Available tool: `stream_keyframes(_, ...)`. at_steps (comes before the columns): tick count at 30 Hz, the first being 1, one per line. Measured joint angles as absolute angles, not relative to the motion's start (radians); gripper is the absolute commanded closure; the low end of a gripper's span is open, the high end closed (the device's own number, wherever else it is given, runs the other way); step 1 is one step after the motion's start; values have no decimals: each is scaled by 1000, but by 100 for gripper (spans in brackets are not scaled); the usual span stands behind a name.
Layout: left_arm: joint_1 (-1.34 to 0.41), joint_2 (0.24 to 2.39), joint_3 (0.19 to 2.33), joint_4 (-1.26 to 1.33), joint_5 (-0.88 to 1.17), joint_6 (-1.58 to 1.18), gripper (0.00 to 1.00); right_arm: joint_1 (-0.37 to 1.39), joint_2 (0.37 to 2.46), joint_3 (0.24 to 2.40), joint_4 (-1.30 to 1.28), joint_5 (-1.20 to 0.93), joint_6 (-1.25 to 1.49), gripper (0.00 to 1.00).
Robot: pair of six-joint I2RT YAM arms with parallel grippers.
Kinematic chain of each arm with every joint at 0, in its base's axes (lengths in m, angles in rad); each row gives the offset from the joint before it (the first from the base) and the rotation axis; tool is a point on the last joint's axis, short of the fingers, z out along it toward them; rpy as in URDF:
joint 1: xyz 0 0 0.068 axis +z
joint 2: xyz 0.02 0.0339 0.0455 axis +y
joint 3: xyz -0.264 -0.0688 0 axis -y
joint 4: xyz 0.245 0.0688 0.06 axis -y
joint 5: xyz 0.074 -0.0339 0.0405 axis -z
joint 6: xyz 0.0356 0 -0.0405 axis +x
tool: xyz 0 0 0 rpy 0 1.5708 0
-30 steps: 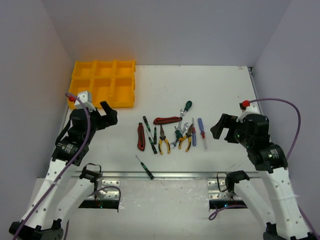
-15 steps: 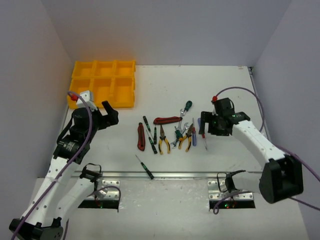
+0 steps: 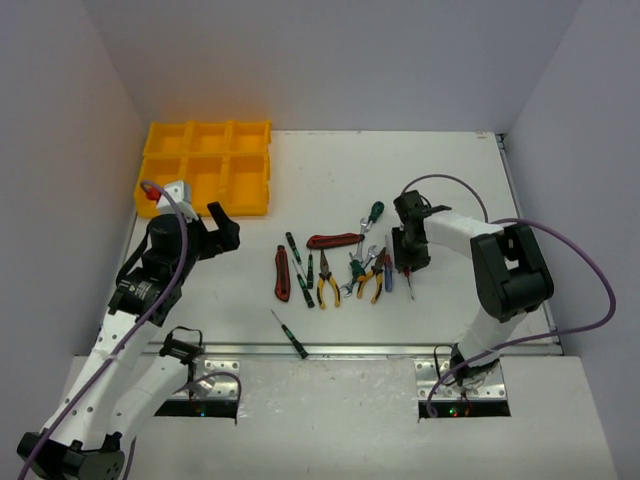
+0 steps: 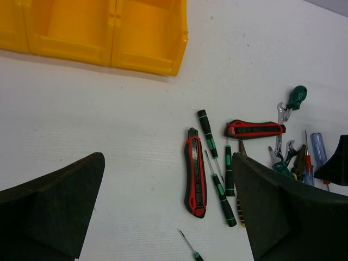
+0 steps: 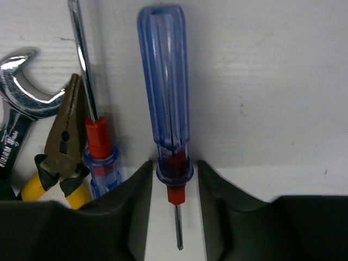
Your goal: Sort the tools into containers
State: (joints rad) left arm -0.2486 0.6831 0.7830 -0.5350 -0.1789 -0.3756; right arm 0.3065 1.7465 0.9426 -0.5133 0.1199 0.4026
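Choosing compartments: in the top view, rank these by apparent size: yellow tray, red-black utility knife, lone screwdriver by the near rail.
Largest: yellow tray.
Then utility knife.
Last, lone screwdriver: about the knife's length, but much thinner.

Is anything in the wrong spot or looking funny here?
One small green-and-black screwdriver lies alone near the front edge of the table, apart from the other tools. Nothing looks broken or spilled.

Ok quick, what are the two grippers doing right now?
Left gripper: open, empty.
Right gripper: closing on the blue screwdriver, low on its handle.
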Motion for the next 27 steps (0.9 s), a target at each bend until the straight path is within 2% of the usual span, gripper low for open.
stream_keyframes(2,-249,690,783,-535,-176,-376,0,306,1749,944,-493,116,398,90)
stream_keyframes(4,-249,696,783,-535,-174,-376,0,307,1749,943,-482,120,395,100)
stream_keyframes(9,-250,706,783,-534,-143,-374,0,310,1678,883,-442,145,403,100)
stream_keyframes(14,-249,755,776,-456,51,-420,0,331,1421,836,-480,128,417,100)
stream_keyframes(19,-310,848,642,-31,403,-628,0,366,1129,770,-269,-268,467,100)
stream_keyframes(25,-560,1050,662,305,558,-753,0,468,1053,712,-27,-638,564,100)
stream_keyframes(27,-602,1087,687,370,575,-766,6,489,1049,709,30,-716,593,100)
